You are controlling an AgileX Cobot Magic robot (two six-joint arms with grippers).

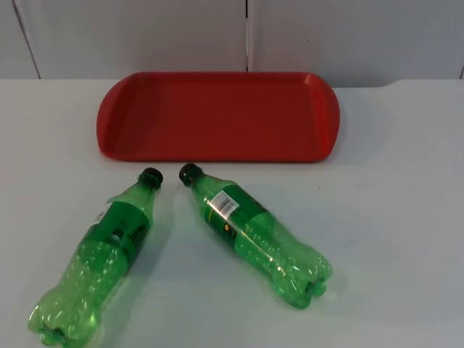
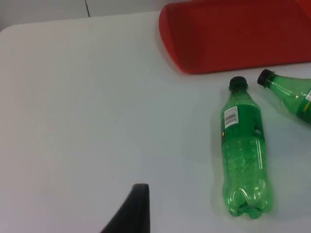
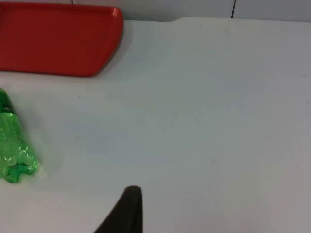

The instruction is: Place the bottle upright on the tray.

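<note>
Top view shows two green bottles (image 1: pixel 98 264) (image 1: pixel 257 232) lying at 6 o'clock from the red tray (image 1: pixel 217 116); round ones may roll when grabbed, and both my hands are empty, though I cannot tell whether either is open or closed.

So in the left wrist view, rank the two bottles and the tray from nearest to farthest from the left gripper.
1. Nearer bottle, lying flat on the table.
2. Second bottle, lying beyond it, cap toward the tray.
3. Red tray, farthest, by the wall.
</note>
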